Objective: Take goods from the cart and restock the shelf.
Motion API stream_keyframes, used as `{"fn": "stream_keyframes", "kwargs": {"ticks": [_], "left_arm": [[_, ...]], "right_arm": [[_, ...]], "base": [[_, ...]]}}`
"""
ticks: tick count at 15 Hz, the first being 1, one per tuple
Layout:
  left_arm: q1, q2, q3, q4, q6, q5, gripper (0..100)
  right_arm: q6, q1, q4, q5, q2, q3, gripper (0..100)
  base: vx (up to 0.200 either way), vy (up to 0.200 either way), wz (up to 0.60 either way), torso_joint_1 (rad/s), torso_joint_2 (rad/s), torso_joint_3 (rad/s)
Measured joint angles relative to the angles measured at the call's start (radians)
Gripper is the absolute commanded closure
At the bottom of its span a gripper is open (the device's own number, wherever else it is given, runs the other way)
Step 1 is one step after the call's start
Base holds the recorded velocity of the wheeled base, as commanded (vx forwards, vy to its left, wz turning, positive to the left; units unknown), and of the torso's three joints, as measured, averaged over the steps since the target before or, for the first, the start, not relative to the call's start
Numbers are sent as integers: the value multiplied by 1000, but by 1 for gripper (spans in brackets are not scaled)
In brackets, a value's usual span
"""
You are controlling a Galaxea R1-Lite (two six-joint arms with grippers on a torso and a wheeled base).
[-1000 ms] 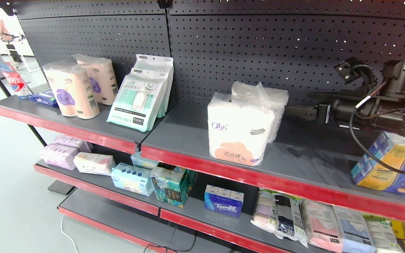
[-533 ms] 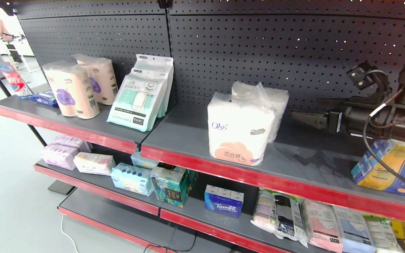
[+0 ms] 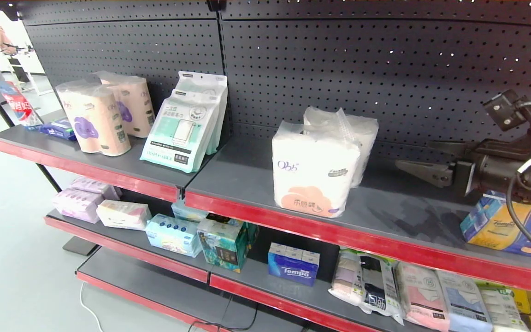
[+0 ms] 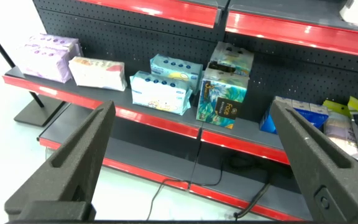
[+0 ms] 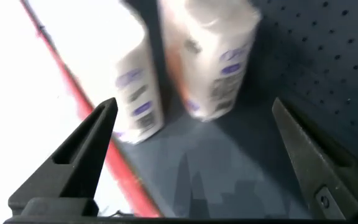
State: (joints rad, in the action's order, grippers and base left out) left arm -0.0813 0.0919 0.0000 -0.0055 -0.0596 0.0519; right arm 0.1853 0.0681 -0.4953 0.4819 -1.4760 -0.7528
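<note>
The right gripper (image 3: pixel 413 154) hangs over the top shelf (image 3: pixel 242 177), to the right of two white packs. Its jaws are spread wide with nothing between them. Nearest the red shelf edge stands the front white tissue pack (image 3: pixel 314 170), upright. Right behind it is the rear white tissue pack (image 3: pixel 355 133), close to the pegboard (image 3: pixel 339 64). The gripper's tips are near the rear pack but apart from it, no contact.

The left gripper (image 4: pixel 194 143) sits low, facing the lower shelves (image 4: pixel 166 118) and the boxed tissues (image 4: pixel 163 87). Its jaws are also wide and empty. A blue-and-yellow tissue pack (image 3: pixel 507 226) lies on the top shelf under the right arm.

Step, my read: a placement is done, with goods on the shelf and the hand empty, so this is the gap before the next fetch. The next move calls for backing the right arm out level, clear of the rear pack. It should not drag the wrist or cable over the blue-and-yellow pack. Then turn to the cart for another item; which one, can't tell.
</note>
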Motion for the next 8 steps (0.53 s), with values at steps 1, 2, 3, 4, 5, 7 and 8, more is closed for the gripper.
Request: {"fn": "stream_keyframes", "kwargs": {"ticks": [1, 2, 3, 4, 5, 7, 8], "left_arm": [[0, 0, 0, 0, 0, 0, 0], [0, 0, 0, 0, 0, 0, 0], [0, 0, 0, 0, 0, 0, 0], [0, 0, 0, 0, 0, 0, 0], [0, 0, 0, 0, 0, 0, 0], [0, 0, 0, 0, 0, 0, 0], [0, 0, 0, 0, 0, 0, 0]], "right_arm": [[-4, 7, 0, 1, 35, 34, 0], [-6, 12, 0, 1, 62, 55, 0], [-8, 19, 0, 0, 91, 75, 0], [-12, 30, 0, 0, 121, 96, 0], [-23, 39, 0, -1, 148, 115, 0], [-40, 53, 2, -8, 215, 169, 0], [-43, 59, 3, -23, 249, 199, 0]], "base": [[0, 0, 0, 0, 0, 0], [0, 0, 0, 0, 0, 0], [0, 0, 0, 0, 0, 0], [0, 0, 0, 0, 0, 0], [0, 0, 0, 0, 0, 0], [0, 0, 0, 0, 0, 0], [0, 0, 0, 0, 0, 0]]}}
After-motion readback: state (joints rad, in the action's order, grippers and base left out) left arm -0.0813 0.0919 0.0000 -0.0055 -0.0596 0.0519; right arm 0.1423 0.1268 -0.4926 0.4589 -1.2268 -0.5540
